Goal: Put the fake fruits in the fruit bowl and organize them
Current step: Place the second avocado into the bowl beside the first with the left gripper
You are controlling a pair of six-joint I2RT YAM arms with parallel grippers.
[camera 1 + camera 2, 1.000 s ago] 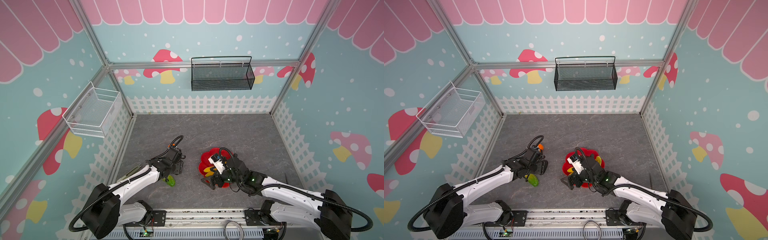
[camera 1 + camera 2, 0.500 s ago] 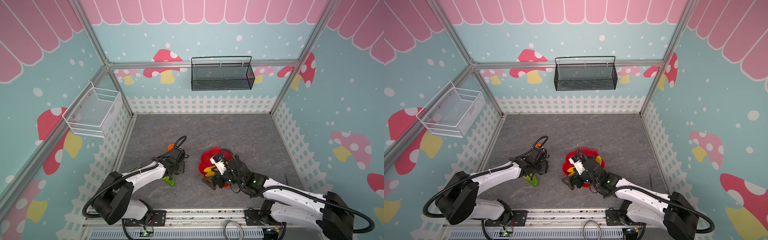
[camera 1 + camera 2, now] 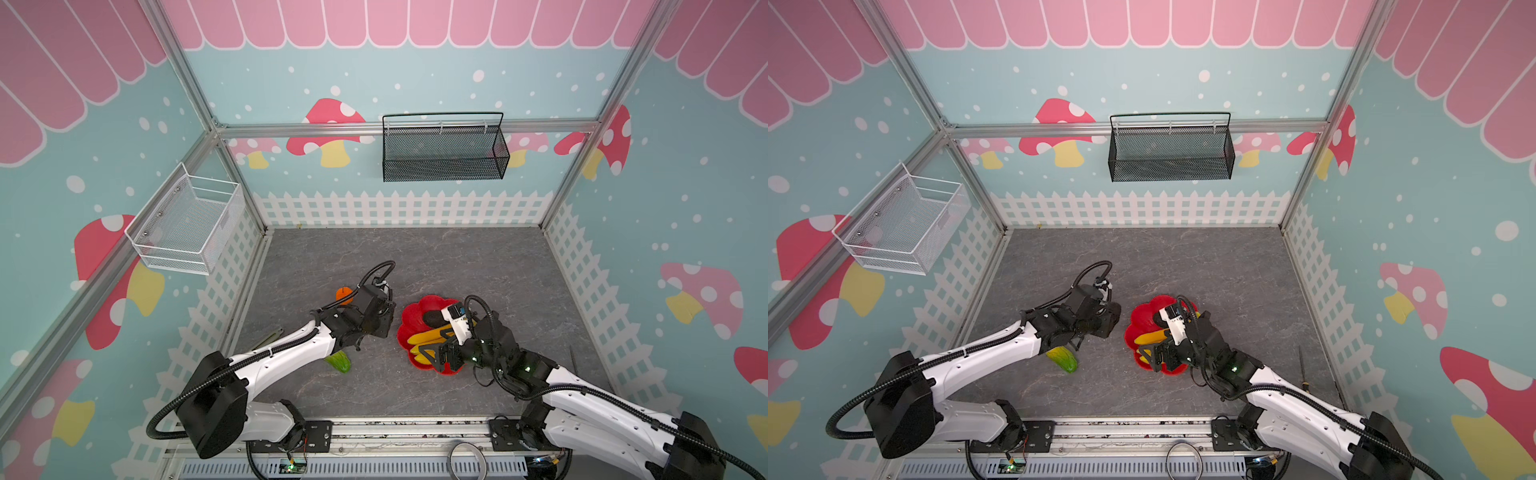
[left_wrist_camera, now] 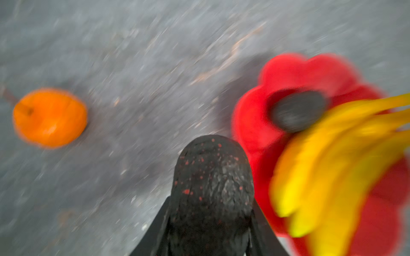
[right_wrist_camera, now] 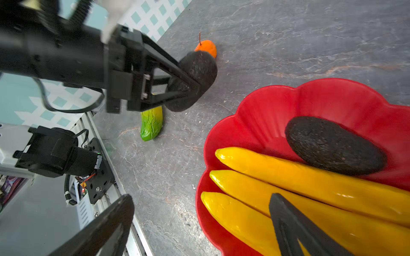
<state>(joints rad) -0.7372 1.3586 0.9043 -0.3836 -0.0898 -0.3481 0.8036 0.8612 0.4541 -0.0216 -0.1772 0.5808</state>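
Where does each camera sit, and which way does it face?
Both top views: high above the near edge, facing down at the floor; left arm, right arm show.
Left wrist: on that arm, facing the orange past the left pincer, shut on the held avocado.
Right wrist: on that arm, facing the red bowl over the open right pincer.
Both wrist views share bowl, bananas, second avocado.

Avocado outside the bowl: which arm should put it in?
Left. The left gripper is shut on that avocado, close beside the fruit bowl. The right gripper hangs open over the bananas in the bowl, holding nothing.
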